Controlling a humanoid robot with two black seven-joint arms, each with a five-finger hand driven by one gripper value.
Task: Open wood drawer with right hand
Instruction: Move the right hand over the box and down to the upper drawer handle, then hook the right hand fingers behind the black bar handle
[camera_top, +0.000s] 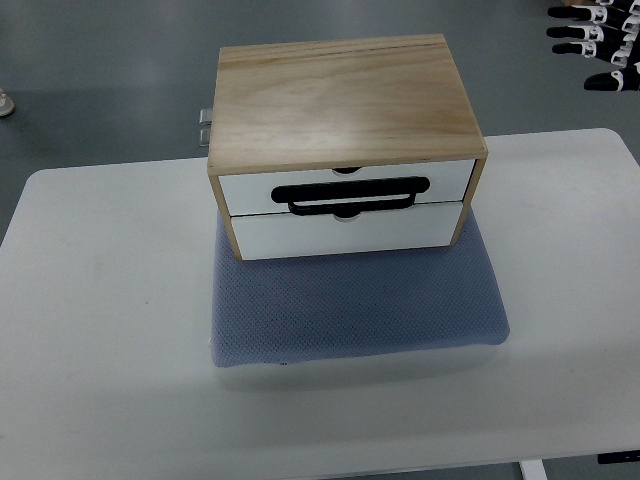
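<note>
While both drawers (345, 205) of the wooden box (345, 100) sit closed, the right robot hand (598, 40) hovers top right, fingers spread.

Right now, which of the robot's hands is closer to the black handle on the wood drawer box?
Right. The right hand sits at the top right corner, beyond the table, well away from the black handle on the wood drawer box. The left hand is not in view.

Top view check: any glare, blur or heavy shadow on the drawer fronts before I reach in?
Top view: sharp overall; soft even light, no glare on the white drawer fronts; black handle reads clearly; faint shadow under the wooden box onto the blue mat; right hand cropped at the top corner.
</note>
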